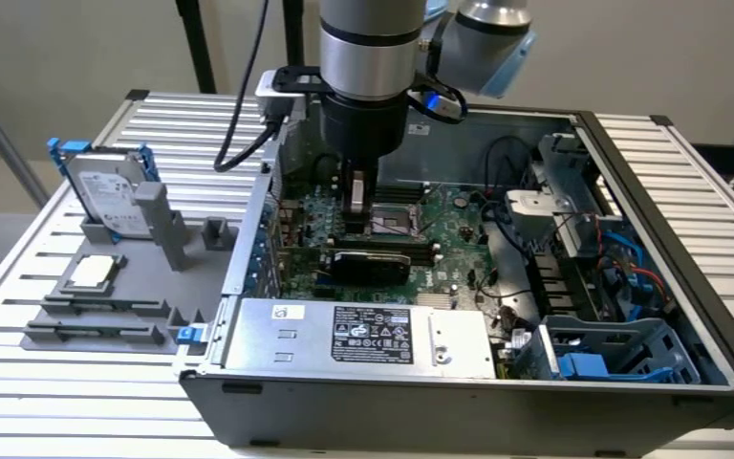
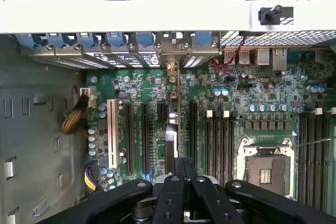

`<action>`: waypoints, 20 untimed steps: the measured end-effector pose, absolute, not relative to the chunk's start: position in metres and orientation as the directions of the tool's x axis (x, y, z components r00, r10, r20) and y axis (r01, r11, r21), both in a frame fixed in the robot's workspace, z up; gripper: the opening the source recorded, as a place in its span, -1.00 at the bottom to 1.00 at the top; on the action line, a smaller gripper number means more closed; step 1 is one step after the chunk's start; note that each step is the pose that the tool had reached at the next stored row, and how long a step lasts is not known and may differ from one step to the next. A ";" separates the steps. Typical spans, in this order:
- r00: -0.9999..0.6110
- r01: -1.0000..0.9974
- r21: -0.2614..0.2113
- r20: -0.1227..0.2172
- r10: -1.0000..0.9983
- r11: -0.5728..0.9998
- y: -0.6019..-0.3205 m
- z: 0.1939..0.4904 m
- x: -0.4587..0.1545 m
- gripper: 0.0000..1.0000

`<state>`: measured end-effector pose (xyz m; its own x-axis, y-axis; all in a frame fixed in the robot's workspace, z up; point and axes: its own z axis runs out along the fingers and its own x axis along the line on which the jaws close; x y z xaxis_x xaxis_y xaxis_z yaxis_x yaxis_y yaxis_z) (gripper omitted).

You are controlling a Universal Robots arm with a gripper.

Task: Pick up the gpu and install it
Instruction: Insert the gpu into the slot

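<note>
The claw [image 1: 362,212] is inside the case [image 1: 673,191], near the gpu [image 2: 171,129], which stands on edge over the motherboard [image 2: 241,108] among the slots.

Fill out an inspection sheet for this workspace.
Surface: slatted metal table carrying an open computer case.
Job's things: gpu stands on edge along the motherboard slots, bracket toward the case's rear.
Clutter: hard drive in a blue frame and a processor, both on a grey fixture.
Grippers: gripper directly above the gpu.
Cables: black cable hanging from the arm; blue cables inside the case.
Surroundings: pale wall, black posts behind.
</note>
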<state>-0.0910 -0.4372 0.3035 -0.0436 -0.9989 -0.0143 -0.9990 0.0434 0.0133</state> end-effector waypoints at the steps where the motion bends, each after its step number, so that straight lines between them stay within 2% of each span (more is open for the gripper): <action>1: -0.044 -0.999 0.013 -0.014 -0.999 0.043 -0.437 0.303 -0.091 -0.76; 11: -0.133 -0.991 0.013 -0.015 -0.991 0.133 -0.436 0.309 -0.093 -0.76; 20: -0.407 -0.914 0.014 -0.019 -0.913 0.406 -0.430 0.324 -0.100 -0.76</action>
